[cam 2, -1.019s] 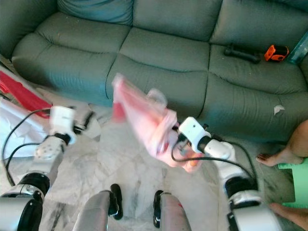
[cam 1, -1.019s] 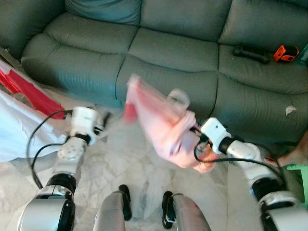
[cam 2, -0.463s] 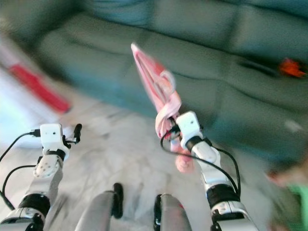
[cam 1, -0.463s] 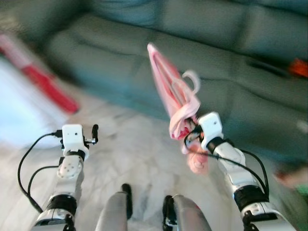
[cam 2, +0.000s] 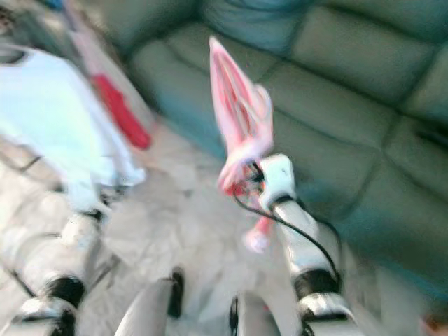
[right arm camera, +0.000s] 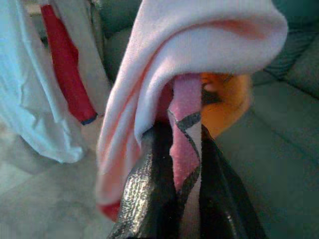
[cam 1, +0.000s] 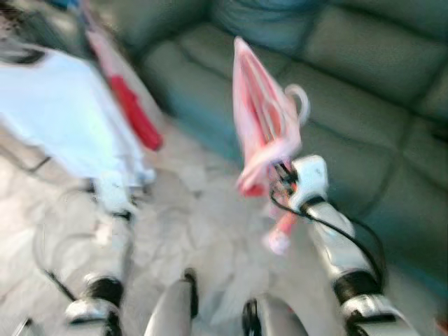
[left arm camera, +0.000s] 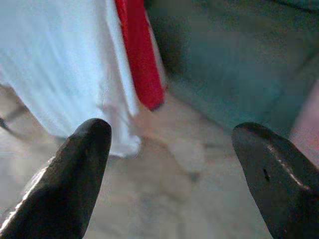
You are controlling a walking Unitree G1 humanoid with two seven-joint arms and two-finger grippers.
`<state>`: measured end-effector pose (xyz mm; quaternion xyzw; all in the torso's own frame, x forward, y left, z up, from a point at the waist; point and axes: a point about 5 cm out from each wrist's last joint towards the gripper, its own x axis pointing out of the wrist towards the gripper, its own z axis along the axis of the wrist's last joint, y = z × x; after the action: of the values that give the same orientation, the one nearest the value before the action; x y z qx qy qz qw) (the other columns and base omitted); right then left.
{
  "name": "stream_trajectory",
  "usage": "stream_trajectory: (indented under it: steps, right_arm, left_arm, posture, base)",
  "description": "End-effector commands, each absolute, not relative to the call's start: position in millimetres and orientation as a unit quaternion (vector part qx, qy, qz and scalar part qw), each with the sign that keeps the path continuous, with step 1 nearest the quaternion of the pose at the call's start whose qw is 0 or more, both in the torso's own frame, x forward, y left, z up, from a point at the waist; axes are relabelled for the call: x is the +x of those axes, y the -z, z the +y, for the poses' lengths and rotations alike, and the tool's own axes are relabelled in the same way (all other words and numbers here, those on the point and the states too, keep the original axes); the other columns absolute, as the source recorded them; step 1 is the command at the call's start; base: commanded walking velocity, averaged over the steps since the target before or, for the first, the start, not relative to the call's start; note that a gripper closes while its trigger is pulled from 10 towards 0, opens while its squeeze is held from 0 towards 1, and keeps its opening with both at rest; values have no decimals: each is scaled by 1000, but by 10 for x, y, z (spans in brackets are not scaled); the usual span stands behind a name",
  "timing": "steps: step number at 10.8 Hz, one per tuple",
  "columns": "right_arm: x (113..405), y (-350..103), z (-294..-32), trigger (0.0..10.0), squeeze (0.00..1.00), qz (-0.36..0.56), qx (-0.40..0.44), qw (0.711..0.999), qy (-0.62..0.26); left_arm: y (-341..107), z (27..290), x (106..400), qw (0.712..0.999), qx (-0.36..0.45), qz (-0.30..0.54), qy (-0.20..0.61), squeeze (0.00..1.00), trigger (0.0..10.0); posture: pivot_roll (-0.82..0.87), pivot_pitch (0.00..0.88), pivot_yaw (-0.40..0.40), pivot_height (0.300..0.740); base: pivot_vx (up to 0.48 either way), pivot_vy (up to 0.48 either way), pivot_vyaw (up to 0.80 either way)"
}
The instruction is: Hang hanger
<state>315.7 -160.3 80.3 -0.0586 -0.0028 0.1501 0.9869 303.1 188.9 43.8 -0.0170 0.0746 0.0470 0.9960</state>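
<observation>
The right tool (right arm camera: 182, 149) is pressed together on a pink garment (cam 1: 262, 126) that hangs on a hanger, its two black fingers (right arm camera: 149, 189) pinching a strip of the pink cloth between them in the right wrist view. In the head views, which are blurred, this tool is held up in front of the robot with the garment standing above it, folded narrow and tall, and the pale hook of the hanger (cam 1: 299, 101) curls out near the top of the cloth on its right side. A loose end of the pink cloth dangles below the tool. The left tool (left arm camera: 174, 164) is spread wide, its fingers (left arm camera: 75, 169) well apart with nothing between them, and it is low on the robot's left over the marble floor (cam 1: 203, 224). Beyond it hang a white cloth (left arm camera: 60, 64) and, just beside that, a red cloth (left arm camera: 139, 55), both reaching down close to the floor. Behind everything runs a dark green sofa (cam 1: 350, 77), its seat cushions behind the raised garment.
</observation>
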Motion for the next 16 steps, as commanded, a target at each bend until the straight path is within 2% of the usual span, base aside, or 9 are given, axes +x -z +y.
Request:
stream_trajectory:
  steps: [1,7,8,10,12,13,14,15,16]
  right_arm:
    - [3157,-815,-1525,10000,0,-5,-56,985,-165]
    - [3176,-889,-1393,10000,0,-23,-31,983,-178]
    - [3154,-889,-1470,10000,0,-31,-26,987,-155]
    - [2997,-800,-1708,10000,0,-35,-34,996,-78]
    - [2839,-648,-1873,10000,0,7,-66,997,-26]
    - [2798,-570,-1928,10000,0,48,2,999,-15]
    - [2810,-589,-1937,10000,0,41,-7,999,-1]
    - [2831,-592,-1905,10000,0,36,-65,997,-3]
    - [2826,-652,-1821,10000,0,18,-40,999,-32]
  left_arm:
    - [-392,2003,2964,994,-14,87,-70,0,10000]
    - [-484,2159,2925,988,57,59,-132,0,10000]
    - [-484,2187,2873,987,73,57,-129,0,10000]
    - [-343,2309,2548,985,98,78,-118,0,10000]
    - [-285,2496,2286,975,123,99,-155,0,10000]
    - [-353,2582,2305,977,117,85,-159,0,10000]
    - [-395,2587,2338,975,128,72,-165,0,10000]
    - [-432,2529,2401,976,140,65,-155,0,10000]
    - [-480,2457,2484,978,137,58,-145,0,10000]
  posture:
    - [-10,150,-26,740]
    - [2,169,-40,740]
    - [4,170,-41,740]
    - [2,178,-36,740]
    - [0,195,-26,740]
    - [0,197,-21,740]
    - [-1,197,-19,740]
    - [-1,194,-27,740]
    - [-1,189,-31,740]
  base:
    - [0,0,800]
    - [0,0,800]
    - [0,0,475]
    - [0,0,0]
    - [0,0,0]
    - [0,0,0]
    - [0,0,0]
    - [0,0,0]
    - [0,0,0]
